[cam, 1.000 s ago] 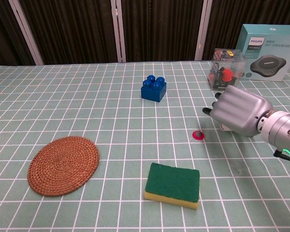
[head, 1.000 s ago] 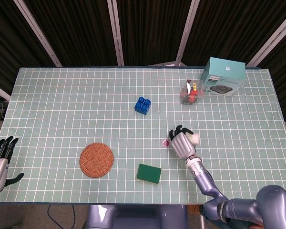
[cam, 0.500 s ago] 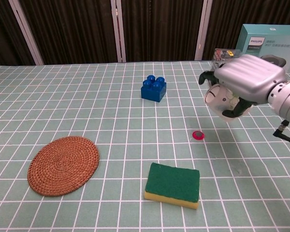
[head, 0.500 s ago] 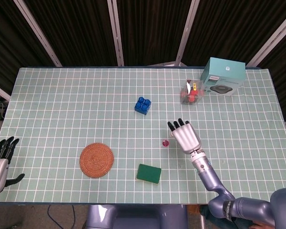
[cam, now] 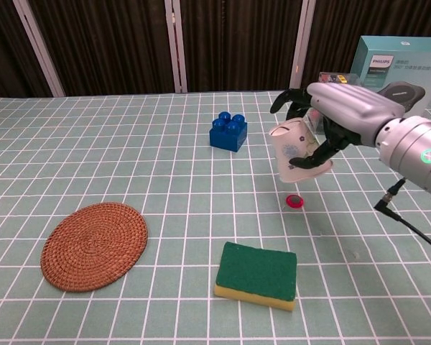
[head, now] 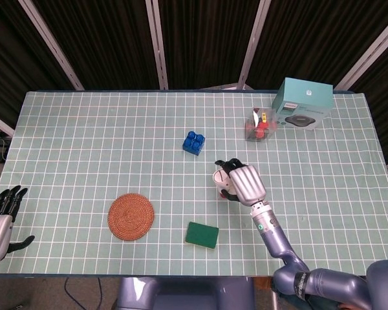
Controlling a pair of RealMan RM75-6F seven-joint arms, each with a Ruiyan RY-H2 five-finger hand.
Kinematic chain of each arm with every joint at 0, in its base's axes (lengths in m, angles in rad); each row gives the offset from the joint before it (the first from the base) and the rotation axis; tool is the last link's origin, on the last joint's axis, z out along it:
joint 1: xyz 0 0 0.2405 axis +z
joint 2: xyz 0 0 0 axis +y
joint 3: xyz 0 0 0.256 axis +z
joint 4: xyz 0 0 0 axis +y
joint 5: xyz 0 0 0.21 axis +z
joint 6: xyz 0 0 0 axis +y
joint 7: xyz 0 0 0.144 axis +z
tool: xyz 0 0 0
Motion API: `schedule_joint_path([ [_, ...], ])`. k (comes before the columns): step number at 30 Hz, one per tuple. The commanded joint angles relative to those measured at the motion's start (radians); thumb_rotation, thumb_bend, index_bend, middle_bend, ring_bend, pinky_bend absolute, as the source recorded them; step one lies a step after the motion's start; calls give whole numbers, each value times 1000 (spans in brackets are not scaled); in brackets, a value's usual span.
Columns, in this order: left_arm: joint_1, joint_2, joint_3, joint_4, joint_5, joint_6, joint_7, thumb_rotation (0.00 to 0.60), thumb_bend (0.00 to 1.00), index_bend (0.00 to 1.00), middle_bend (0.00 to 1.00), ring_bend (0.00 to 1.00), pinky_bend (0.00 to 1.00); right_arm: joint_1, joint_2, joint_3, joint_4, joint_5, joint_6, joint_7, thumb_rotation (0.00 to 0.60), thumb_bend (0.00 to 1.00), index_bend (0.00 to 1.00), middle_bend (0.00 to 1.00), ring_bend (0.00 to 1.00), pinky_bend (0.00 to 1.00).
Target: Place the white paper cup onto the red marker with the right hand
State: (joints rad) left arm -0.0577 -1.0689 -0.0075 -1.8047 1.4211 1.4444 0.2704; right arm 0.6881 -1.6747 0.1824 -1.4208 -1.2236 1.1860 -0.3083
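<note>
Above the green checked table [cam: 93,144], the right hand [cam: 341,111] holds the white paper cup [cam: 296,151] in the air, its dark fingers [cam: 291,100] wrapped around the cup's upper part. The cup is tilted slightly, and it hangs clear of the tabletop. In the head view the same right hand [head: 246,184] shows near the table's middle, with the cup [head: 221,177] at its left edge.

On the table just below the cup lies the red marker [cam: 294,201], a small round red disc. Cup and marker are apart, with a gap of air between them. In the head view the marker is hidden beneath the hand and cup.

Further back sits a blue building block [cam: 228,131]. Close to the front edge lies a green sponge [cam: 256,274] with a yellow underside. Well to its left is a round woven coaster [cam: 94,245].

At the far right corner stands a teal box [head: 302,104], and just beside it a clear plastic container [head: 260,124] with red items inside.

At the lower left corner of the head view, off the table's edge, the left hand [head: 0,219] holds nothing, with its fingers straight and the thumb held out to the side.
</note>
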Motion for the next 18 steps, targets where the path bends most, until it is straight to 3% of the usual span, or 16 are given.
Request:
schedule_joint_path([
  [1,-1,-1,0,1,-1,-1,2,600,0,0,0,0,0,11,-35,13,30,15,-17,-9,600,201,232,410,235,568],
  [10,-1,-1,-1,2,-5,-1,4,600,0,0,0,0,0,29,-120,32,121,40,-36,-57,600,201,232,411,226,561],
  [18,-2,0,0,2,-6,-3,0,600,0,0,0,0,0,16,-127,24,140,46,-51,-55,600,201,232,410,215,548],
])
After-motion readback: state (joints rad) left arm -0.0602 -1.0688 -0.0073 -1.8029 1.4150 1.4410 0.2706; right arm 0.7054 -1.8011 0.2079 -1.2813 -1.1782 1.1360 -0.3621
